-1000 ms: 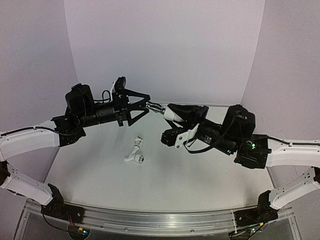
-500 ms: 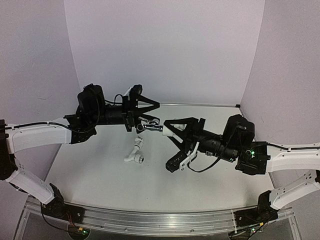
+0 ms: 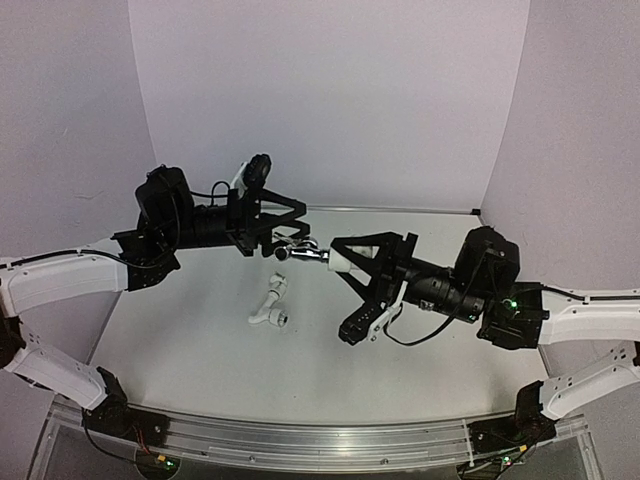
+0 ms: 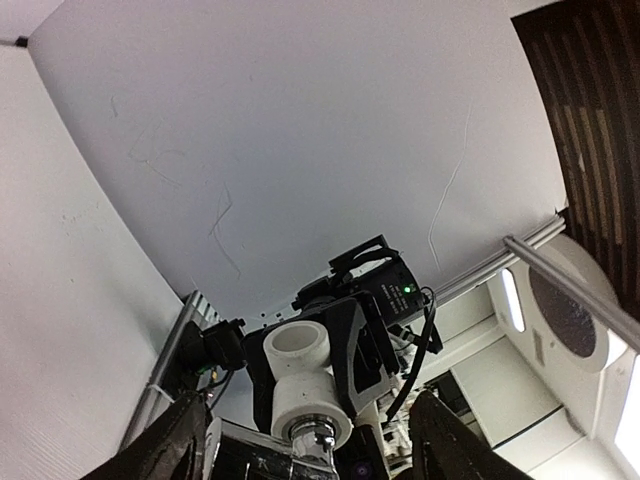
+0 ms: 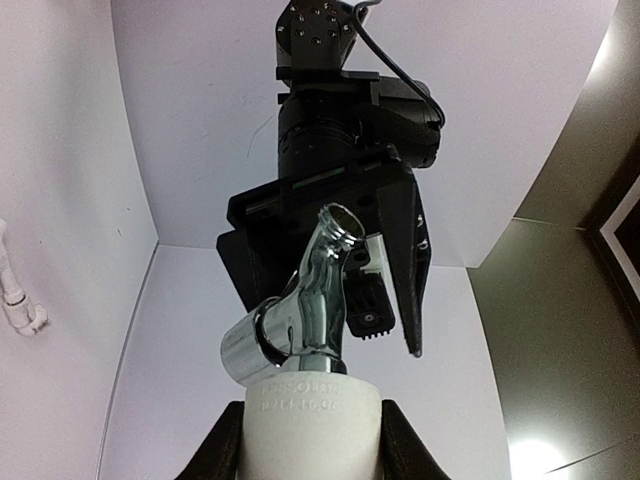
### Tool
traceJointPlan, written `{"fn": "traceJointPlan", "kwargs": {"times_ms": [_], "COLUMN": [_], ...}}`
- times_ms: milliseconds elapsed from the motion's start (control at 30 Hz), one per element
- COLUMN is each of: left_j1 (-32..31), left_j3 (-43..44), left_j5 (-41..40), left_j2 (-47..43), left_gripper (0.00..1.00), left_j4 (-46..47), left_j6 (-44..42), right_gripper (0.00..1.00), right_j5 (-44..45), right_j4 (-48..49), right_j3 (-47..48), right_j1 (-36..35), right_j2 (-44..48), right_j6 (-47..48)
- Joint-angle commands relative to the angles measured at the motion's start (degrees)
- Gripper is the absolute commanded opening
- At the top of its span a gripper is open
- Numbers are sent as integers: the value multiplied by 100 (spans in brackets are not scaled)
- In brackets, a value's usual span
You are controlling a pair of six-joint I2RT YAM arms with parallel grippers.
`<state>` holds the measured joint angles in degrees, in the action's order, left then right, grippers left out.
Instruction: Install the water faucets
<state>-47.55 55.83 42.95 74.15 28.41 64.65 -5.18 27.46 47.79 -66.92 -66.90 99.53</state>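
Item 1: your right end effector (image 3: pixel 348 260) clamps white pipe fitting (image 3: pixel 336 257) carrying chrome faucet (image 3: pixel 300 252), frame centre.
Item 2: your left end effector (image 3: pixel 297 224), wide, faces the faucet tip.
Item 3: second faucet (image 3: pixel 270 306), on the bench (image 3: pixel 200 345), lower left of centre.

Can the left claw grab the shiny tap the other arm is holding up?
Probably yes. The left claw is open, and the shiny tap, held by its white fitting, seems to sit between the claw's fingers with nothing blocking.
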Motion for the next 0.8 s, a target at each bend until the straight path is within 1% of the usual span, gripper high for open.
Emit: {"fn": "traceJointPlan", "kwargs": {"times_ms": [0, 67, 167, 267, 367, 433, 533, 767], "left_j1": [-17, -13, -12, -9, -17, -22, -83, -250], "left_j3": [203, 120, 134, 236, 254, 309, 379, 476], "left_j5": [-147, -298, -597, -539, -286, -101, 62, 255], "left_j2": [-261, -346, -502, -510, -399, -288, -122, -19], "left_gripper": [81, 89, 95, 96, 96, 94, 88, 70], "left_j4": [-218, -235, -765, -1287, -1330, -1271, -1025, -839], "left_j6": [-294, -240, -329, -372, -193, -73, -13, -192], "right_gripper": [0, 0, 0, 0, 0, 0, 0, 0], "right_j5": [135, 225, 189, 174, 96, 16, -20, 39], "right_j4": [496, 679, 881, 1170, 1202, 1201, 1202, 1204], "right_j3": [291, 316, 219, 56, 25, 4, 33, 160], "right_j1": [3, 1, 3, 3, 0, -2, 2, 2], "right_j2": [35, -29, -42, -83, -83, -110, -203, -363], "right_j6": [-64, 111, 701, 1251, 1515, 1667, 1818, 1867]}}
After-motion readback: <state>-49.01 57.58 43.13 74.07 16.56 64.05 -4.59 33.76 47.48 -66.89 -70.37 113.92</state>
